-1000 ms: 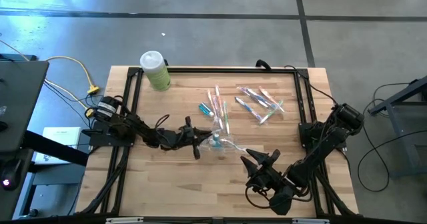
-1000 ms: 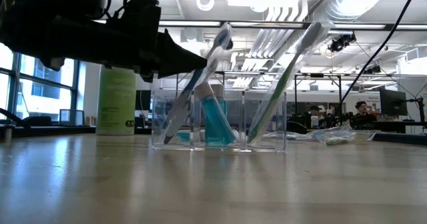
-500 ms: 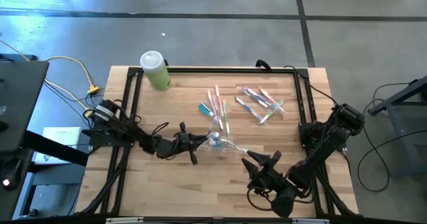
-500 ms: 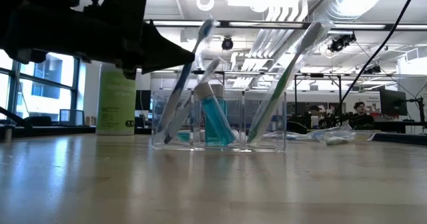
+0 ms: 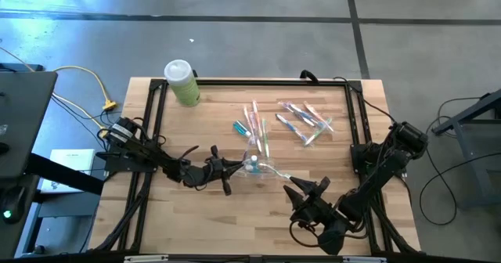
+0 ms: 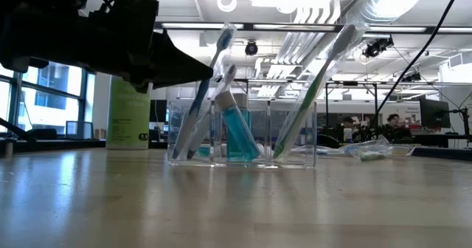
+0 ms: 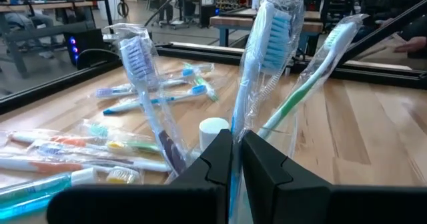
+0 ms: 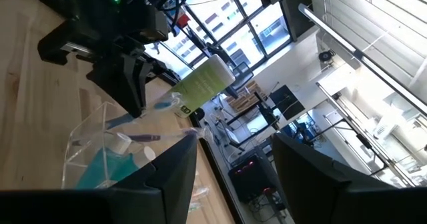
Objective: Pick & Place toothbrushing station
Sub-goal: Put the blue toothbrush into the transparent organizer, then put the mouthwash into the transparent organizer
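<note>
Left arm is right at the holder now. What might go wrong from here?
1. The left gripper, fingers shut, sits against the clear holder; a sideways pull may drag or tip it.
2. The wrapped brushes lean steeply and their wrap could snag on the fingers.
3. The right gripper waits open nearby, close enough to clash.

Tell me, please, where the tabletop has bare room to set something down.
Bare wood lies between the green bottle and the left gripper, and along the near edge left of the right gripper. It is crowded around the clear holder and the loose wrapped toothbrushes.
</note>
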{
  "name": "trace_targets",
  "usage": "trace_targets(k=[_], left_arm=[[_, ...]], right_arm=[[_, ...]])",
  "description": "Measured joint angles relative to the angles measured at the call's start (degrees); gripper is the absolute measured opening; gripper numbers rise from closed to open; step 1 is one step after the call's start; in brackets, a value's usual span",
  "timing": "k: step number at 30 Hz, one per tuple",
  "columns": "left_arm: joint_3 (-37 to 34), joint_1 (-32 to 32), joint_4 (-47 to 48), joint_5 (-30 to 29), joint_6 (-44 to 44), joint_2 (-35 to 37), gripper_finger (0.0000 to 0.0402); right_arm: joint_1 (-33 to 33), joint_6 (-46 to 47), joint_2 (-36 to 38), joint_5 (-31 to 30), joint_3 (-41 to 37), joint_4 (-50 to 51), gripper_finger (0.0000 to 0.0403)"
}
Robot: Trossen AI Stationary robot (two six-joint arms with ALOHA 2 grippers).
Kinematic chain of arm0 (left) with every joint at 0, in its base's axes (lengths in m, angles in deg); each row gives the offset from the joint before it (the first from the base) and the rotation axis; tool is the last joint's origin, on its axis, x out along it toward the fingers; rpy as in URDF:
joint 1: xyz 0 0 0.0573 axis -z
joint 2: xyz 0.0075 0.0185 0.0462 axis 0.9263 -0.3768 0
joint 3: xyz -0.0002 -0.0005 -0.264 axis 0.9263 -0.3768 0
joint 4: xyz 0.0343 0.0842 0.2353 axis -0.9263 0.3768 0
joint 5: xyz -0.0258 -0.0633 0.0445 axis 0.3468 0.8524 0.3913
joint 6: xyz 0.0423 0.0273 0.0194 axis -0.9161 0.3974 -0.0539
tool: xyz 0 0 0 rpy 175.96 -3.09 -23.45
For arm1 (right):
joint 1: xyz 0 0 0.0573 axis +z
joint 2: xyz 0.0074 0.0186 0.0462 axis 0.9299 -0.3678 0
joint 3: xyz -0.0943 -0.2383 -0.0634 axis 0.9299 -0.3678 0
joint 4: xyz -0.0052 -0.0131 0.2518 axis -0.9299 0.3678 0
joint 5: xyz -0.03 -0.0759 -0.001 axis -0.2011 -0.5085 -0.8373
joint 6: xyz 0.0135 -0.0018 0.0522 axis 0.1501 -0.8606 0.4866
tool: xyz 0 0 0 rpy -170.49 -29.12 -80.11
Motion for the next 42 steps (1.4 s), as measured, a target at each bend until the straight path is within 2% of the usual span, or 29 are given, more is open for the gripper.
trace_targets(k=[7, 15, 19, 24, 28, 31, 35, 42], left_arm=[[0.0, 0.8, 0.3, -1.9, -5.5, 0.0, 0.0028], [-0.1, 3.4, -1.5, -6.4, -7.5, -0.1, 0.0109], [-0.1, 5.2, -3.8, -10.6, -10.6, -0.1, 0.0141], [-0.1, 8.6, -12.4, -18.8, -19.9, -0.1, 0.0151], [-0.1, 10.7, -20.9, -23.1, -32.9, -0.1, 0.0151], [0.0, 11.6, -21.1, -23.6, -38.9, 0.5, 0.0151], [0.0, 10.9, -21.1, -24.2, -40.0, 1.1, 0.0151], [0.1, 5.2, -21.3, -17.9, -45.7, 1.2, 0.0151]], right_arm=[[0.0, 0.0, 0.0, 0.0, 0.0, 0.1, 0.019], [0.0, 0.0, 0.0, 0.0, 0.0, 0.1, 0.019], [0.0, 0.0, 0.0, 0.0, 0.0, 0.0, 0.019], [0.0, 0.0, 0.0, 0.0, 0.0, 0.0, 0.019], [0.0, 0.8, 0.0, 0.0, 0.0, 0.0, 0.019], [0.0, 1.5, 0.0, 0.0, 0.0, 0.0, 0.019], [0.0, 3.0, 0.0, 0.0, 0.0, 0.0, 0.019], [1.4, 6.6, 0.0, 0.0, 0.0, 0.3, 0.019]])
